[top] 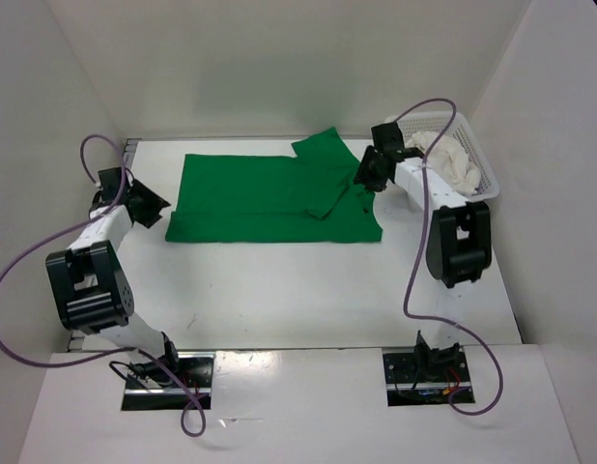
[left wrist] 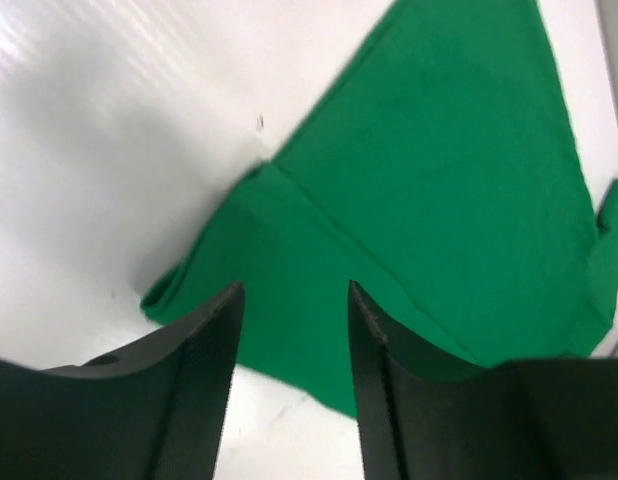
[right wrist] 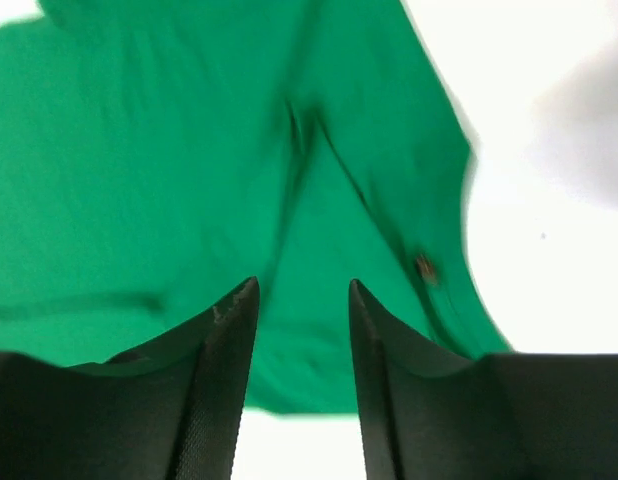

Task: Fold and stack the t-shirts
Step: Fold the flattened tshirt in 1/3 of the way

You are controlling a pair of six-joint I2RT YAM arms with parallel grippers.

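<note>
A bright green t-shirt (top: pixel 270 198) lies spread flat across the back of the table, with one sleeve folded over its right part. My left gripper (top: pixel 152 206) hovers at its left edge, open. In the left wrist view the gripper (left wrist: pixel 294 290) has nothing between its fingers, and the shirt's rolled corner (left wrist: pixel 204 290) lies below them. My right gripper (top: pixel 364 177) is over the shirt's right edge, also open. The right wrist view shows this gripper (right wrist: pixel 304 285) empty above the green cloth (right wrist: pixel 139 150). A white t-shirt (top: pixel 455 159) is bunched in the basket.
A white mesh basket (top: pixel 488 184) stands at the back right beside the right arm. White walls close in the table on the left, back and right. Purple cables loop from both arms. The arm bases sit at the near edge.
</note>
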